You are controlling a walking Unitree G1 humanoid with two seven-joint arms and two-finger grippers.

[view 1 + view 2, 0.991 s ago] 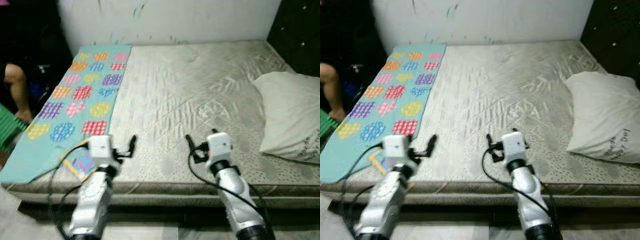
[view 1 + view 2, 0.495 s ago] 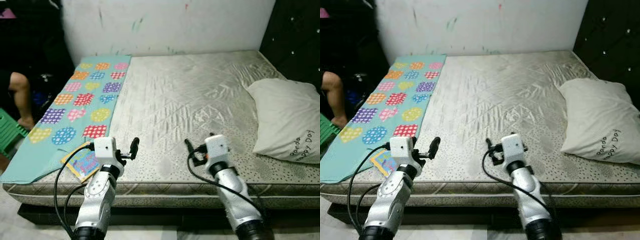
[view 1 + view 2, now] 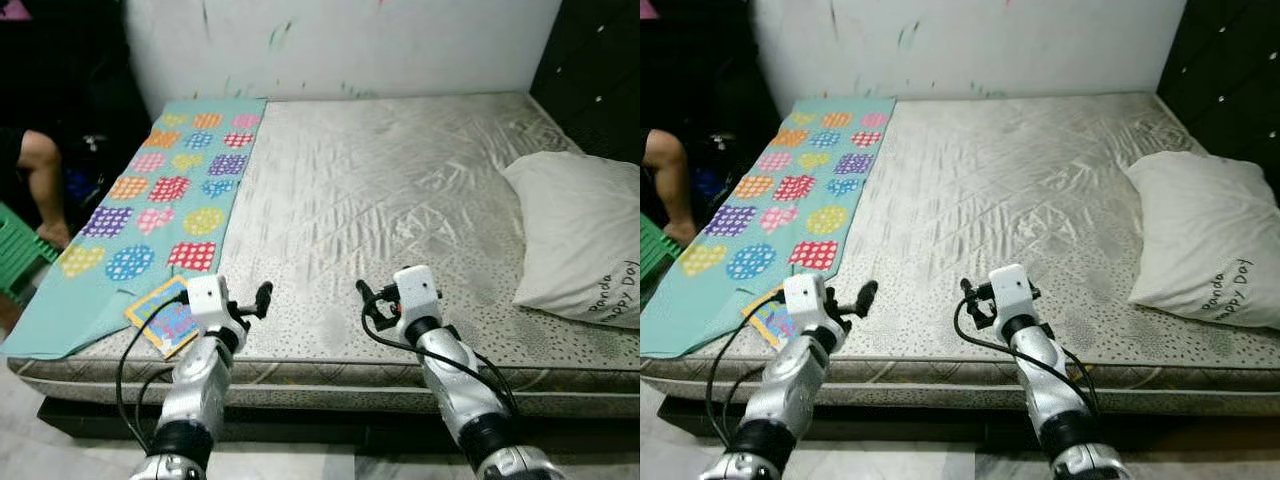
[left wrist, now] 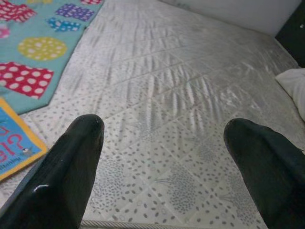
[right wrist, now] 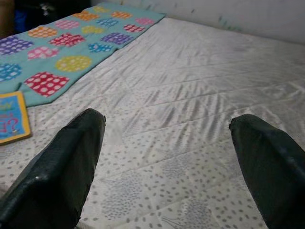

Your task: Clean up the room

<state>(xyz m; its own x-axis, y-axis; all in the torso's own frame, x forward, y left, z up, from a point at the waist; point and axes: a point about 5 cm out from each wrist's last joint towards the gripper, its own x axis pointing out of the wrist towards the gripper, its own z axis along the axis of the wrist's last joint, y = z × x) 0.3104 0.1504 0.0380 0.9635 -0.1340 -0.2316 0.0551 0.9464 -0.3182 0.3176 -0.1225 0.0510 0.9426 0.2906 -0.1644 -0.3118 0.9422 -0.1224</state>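
Note:
A bare grey mattress [image 3: 380,190] lies before me. A teal blanket [image 3: 160,200] with coloured patches runs along its left side. A blue and yellow children's book [image 3: 165,318] rests at the front left corner, partly on the blanket; it is also the book [image 4: 12,143] at the edge of the left wrist view. My left gripper [image 3: 258,300] hovers open just right of the book, holding nothing. My right gripper [image 3: 368,305] is open above the mattress's front edge, near the middle. A white pillow [image 3: 585,235] lies at the right.
A person's leg [image 3: 40,180] and a green stool [image 3: 18,262] are off the bed's left side. A dark padded headboard [image 3: 600,70] stands at the right and a marked white wall [image 3: 340,40] behind. Floor shows below the bed's front edge.
The whole view has shifted as the camera moved. Both grippers stay open over the mattress's front edge, and nothing on the bed has moved.

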